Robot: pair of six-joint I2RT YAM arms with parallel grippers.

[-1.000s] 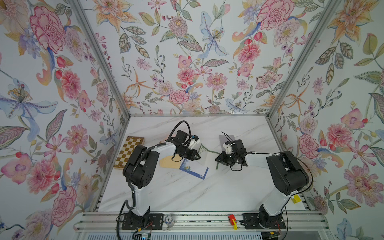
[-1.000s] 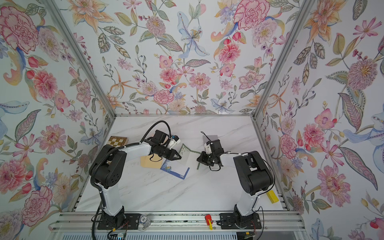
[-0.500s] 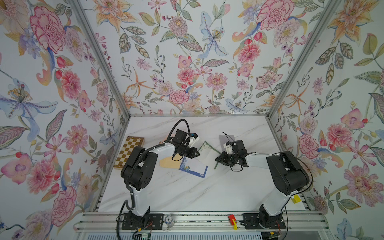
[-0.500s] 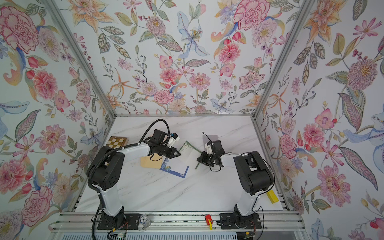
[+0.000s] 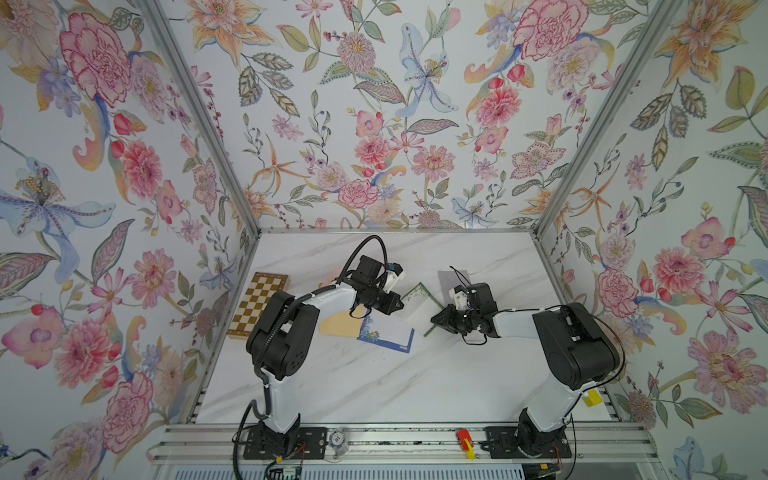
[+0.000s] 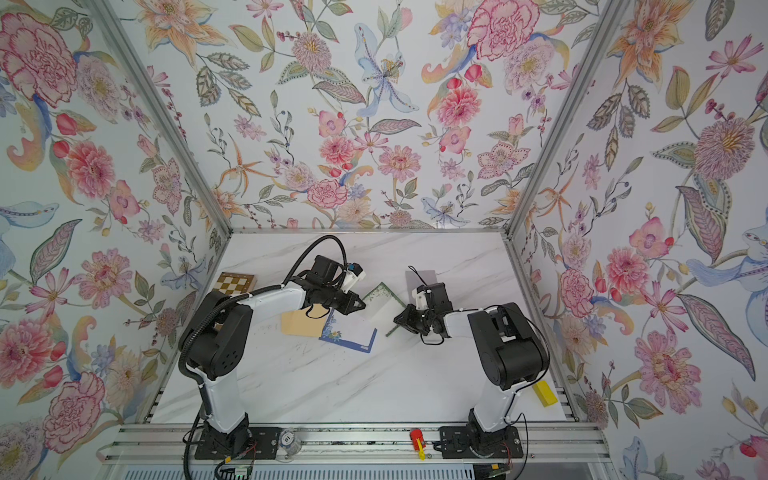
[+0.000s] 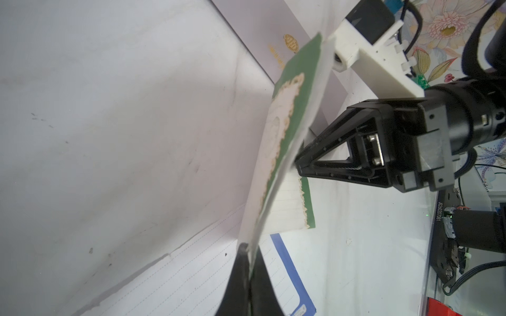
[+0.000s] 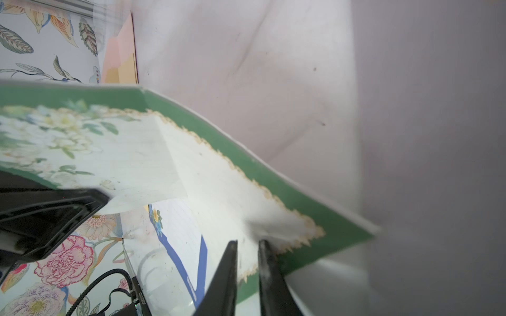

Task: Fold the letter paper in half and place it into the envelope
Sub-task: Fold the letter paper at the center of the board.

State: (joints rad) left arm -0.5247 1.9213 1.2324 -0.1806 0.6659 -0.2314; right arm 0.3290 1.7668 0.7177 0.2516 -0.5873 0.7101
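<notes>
The letter paper [image 5: 419, 300] [image 6: 380, 301], white with a green floral border, sits between my two grippers at mid-table. My left gripper [image 7: 249, 253] [image 5: 401, 305] is shut on one edge and holds that half up as a curved flap [image 7: 290, 104]. The other half [image 8: 219, 177] lies low. My right gripper [image 8: 247, 245] [image 5: 434, 322] has its tips on it near the scalloped border, jaws a narrow gap apart, pinching nothing. A lilac envelope [image 5: 454, 276] [image 7: 262, 30] with a gold seal lies just behind the paper.
A blue-bordered lined sheet [image 5: 388, 332] lies in front of the left gripper, overlapping a tan envelope [image 5: 338, 326]. A chessboard [image 5: 257, 303] rests by the left wall. A yellow block [image 6: 544, 392] sits at the front right corner.
The left gripper has closed onto the paper's edge and shifted slightly toward the far wall, raising that half. The right gripper has stayed in place.
</notes>
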